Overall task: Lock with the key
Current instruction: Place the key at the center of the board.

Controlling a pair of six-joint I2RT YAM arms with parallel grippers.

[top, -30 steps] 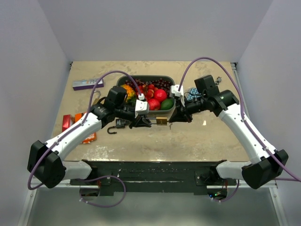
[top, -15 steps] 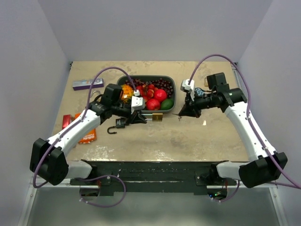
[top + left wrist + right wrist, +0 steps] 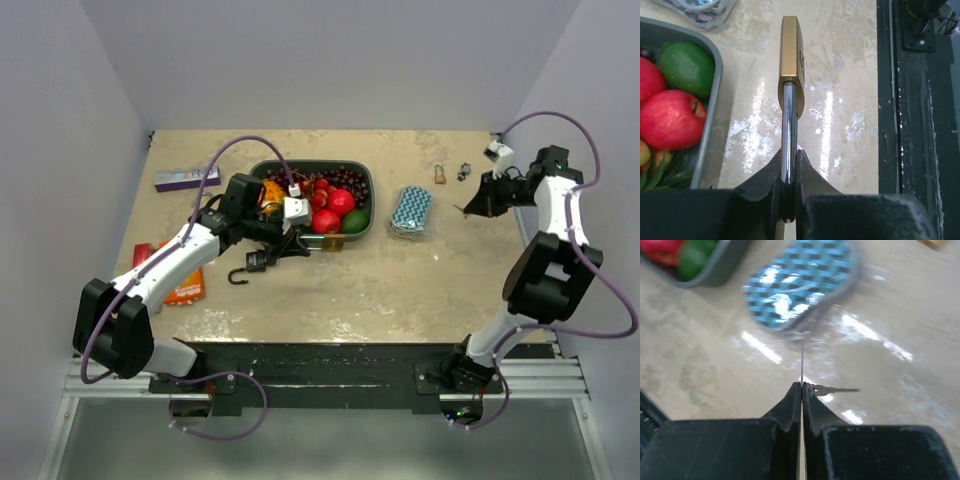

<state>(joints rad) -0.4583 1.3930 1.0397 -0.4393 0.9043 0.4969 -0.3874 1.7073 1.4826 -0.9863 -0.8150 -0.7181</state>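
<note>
A brass padlock hangs out sideways just in front of the grey bin. My left gripper is shut on its steel shackle. In the left wrist view the shackle runs straight out from between my shut fingers to the brass body. My right gripper is far off at the right edge of the table. It is shut on a thin key seen edge-on, and a second key sticks out beside the fingers.
The grey bin holds fruit, with a lime and apples near its rim. A blue chequered pouch lies right of it. A small padlock lies at the back right. A purple box, orange packet and black hook lie left.
My right arm has swung from the padlock out to the right edge of the table, taking the key with it. My left gripper has drawn the padlock slightly left.
</note>
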